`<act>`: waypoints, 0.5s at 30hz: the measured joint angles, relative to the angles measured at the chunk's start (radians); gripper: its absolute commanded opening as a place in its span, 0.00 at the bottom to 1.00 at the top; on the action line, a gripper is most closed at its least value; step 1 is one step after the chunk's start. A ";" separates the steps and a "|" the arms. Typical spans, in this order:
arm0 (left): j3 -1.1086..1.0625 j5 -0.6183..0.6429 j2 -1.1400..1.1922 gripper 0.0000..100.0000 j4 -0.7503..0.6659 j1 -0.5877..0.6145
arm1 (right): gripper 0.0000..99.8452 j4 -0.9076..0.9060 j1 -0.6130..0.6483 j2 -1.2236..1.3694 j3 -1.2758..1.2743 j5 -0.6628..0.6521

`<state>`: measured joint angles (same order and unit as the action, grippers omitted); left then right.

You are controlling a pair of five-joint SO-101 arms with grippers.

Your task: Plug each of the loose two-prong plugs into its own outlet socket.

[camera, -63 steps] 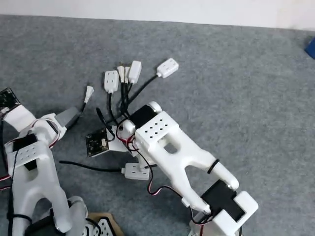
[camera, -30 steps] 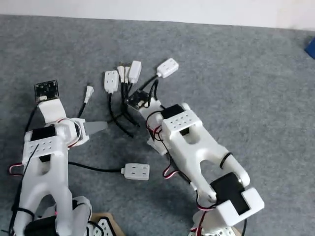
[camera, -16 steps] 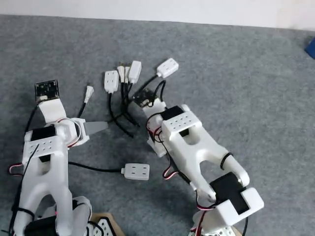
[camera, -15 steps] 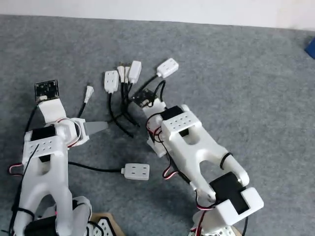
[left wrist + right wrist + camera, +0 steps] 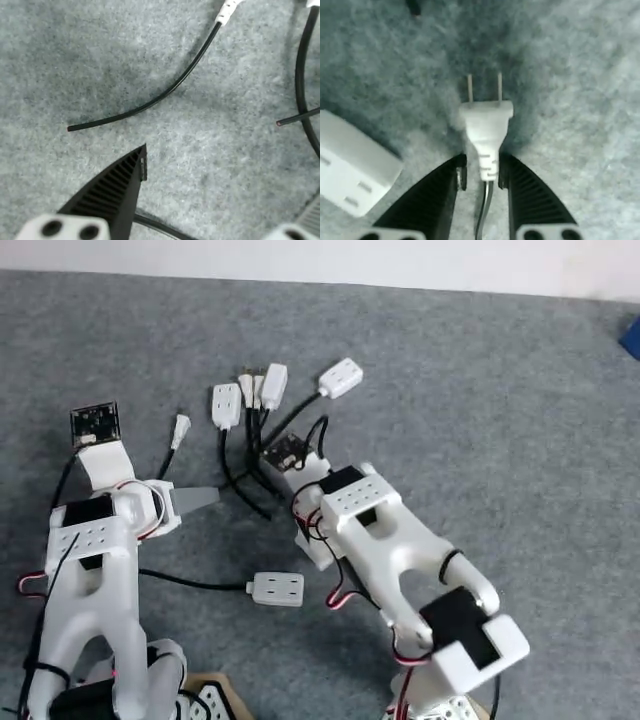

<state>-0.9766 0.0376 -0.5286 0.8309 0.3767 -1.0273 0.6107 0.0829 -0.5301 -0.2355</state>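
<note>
**Right gripper straddles a plug, with a socket off to the side of its prongs**

The right gripper [image 5: 481,170] is part open around the narrow rear neck of a white two-prong plug [image 5: 486,117]. One finger sits on each side and the cord runs back between them. The plug's long axis lies across the gripper's own line. Its prongs [image 5: 470,87] point away from the fingertips, level along the grey table [image 5: 480,390]. I cannot tell what gap, if any, there is between it and the surface.

A white outlet socket [image 5: 355,160] lies just beside the plug with its slotted face turned up. It sits to one side of the prongs, not ahead of them, and it is skewed relative to the plug's axis. The move after the grasp turns on that offset. In my judgement the plug has to be carried sideways over the slots and its blades turned to match them before any push.

In the high view the right arm [image 5: 370,520] covers this spot. Three socket blocks [image 5: 272,385] fan out beyond it and a lone socket block [image 5: 278,588] lies on its near side. I cannot tell which of these is the one beside the plug.

The left gripper [image 5: 227,182] is spread wide and holds nothing. It hangs over bare table near a loose black cord [image 5: 165,90]. The right arm is clearly the nearer one for this insertion.
</note>
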 measured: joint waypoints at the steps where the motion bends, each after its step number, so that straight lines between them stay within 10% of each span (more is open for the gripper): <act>1: 0.000 0.000 0.000 0.49 0.000 0.000 | 0.11 0.006 0.000 0.015 0.003 0.000; 15: 0.000 0.000 0.000 0.49 0.000 0.000 | 0.01 -0.101 -0.029 0.081 0.112 0.009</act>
<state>-0.9766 0.0376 -0.5286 0.8309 0.3767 -1.1285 0.5815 0.1642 -0.4181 -0.2263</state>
